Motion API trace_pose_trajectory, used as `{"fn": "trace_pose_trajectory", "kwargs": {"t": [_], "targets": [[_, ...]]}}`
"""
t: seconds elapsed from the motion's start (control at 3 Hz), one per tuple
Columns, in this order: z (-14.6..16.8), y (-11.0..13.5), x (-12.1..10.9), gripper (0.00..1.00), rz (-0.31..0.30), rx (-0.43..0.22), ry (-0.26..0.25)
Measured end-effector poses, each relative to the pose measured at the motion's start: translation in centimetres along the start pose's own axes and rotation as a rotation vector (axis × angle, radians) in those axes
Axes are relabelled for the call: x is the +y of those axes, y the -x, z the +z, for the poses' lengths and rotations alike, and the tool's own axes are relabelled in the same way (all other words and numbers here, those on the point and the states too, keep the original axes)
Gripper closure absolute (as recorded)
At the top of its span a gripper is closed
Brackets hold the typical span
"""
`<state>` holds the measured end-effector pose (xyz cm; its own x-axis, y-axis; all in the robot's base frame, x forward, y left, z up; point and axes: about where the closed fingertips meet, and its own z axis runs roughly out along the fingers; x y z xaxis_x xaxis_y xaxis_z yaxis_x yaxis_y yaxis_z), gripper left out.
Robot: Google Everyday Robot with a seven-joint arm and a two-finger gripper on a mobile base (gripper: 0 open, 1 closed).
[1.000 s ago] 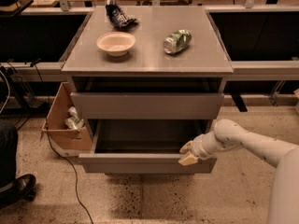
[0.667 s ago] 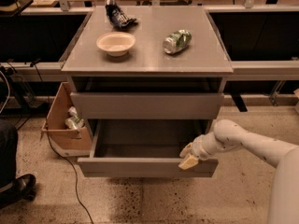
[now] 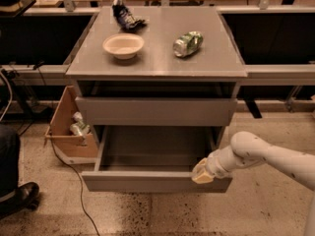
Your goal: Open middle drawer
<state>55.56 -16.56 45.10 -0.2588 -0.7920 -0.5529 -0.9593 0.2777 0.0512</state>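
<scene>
The middle drawer point(image 3: 152, 182) is a plain grey handleless drawer. It stands pulled out toward me below the upper drawer front point(image 3: 155, 111), and its shallow grey box interior point(image 3: 155, 149) shows nothing in it. My gripper point(image 3: 203, 173), on a white arm coming in from the right, is at the top edge of the drawer's front panel near its right end, touching it. Anything below the pulled-out drawer is hidden.
On the cabinet top point(image 3: 157, 65) lie a beige bowl point(image 3: 123, 45), a green can on its side point(image 3: 188, 43) and a dark bag point(image 3: 125, 16). A cardboard box point(image 3: 66, 141) stands at the cabinet's left. A cable point(image 3: 74, 186) runs over the floor. A person's shoe point(image 3: 17, 198) is at far left.
The middle drawer has slid further out toward me, and my gripper has moved with its front edge. The things on top have not moved.
</scene>
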Motion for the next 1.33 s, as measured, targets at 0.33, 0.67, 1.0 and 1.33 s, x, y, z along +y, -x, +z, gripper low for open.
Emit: {"fn": "trace_pose_trajectory", "kwargs": {"t": [0.33,0.67,1.0,1.33], "targets": [[0.0,0.0,0.0,0.58,0.000,0.000,0.000],[-2.5,1.4,1.6,0.35,-0.038,0.030,0.005],[-5.6,3.4,1.7,0.12,-0.079,0.070,-0.007],[-7.3,5.0,0.5,0.14,-0.115,0.059,-0.045]]}}
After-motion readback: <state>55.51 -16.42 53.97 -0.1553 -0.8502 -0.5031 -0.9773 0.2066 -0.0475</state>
